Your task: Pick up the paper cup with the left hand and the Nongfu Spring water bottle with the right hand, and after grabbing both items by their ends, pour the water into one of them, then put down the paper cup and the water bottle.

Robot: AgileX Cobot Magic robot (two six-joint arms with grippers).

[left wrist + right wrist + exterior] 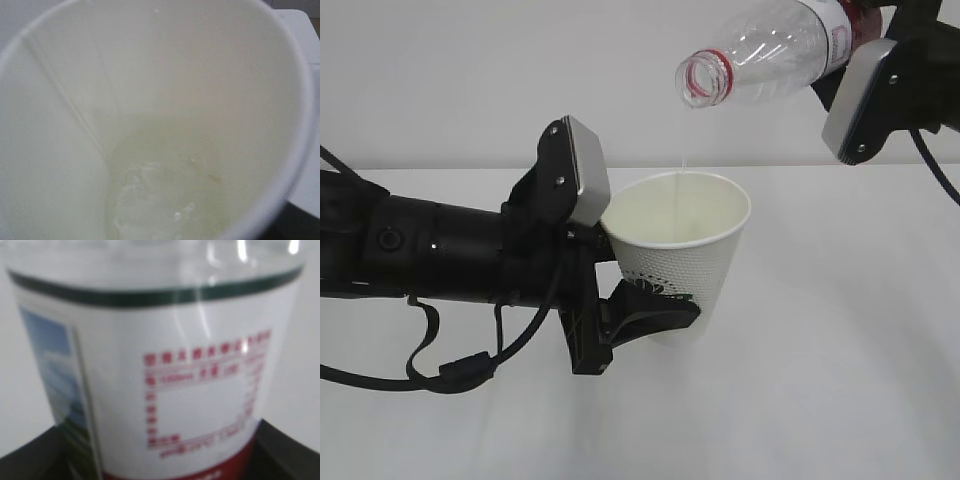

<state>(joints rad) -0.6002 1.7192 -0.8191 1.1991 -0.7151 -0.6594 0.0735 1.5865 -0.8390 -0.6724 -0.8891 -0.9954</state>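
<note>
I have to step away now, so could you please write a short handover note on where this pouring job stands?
Left gripper: shut on the paper cup, held upright above the table.
Right gripper: shut on the Nongfu Spring water bottle, tilted mouth-down over the cup.
Done: both picked up; a thin stream of water falls into the cup, with a shallow pool at the bottom.
Left: finish pouring, right the bottle, set both down.

Tilted water bottle [775, 45] trickles water [682, 165] into the held paper cup [685, 250].
</note>
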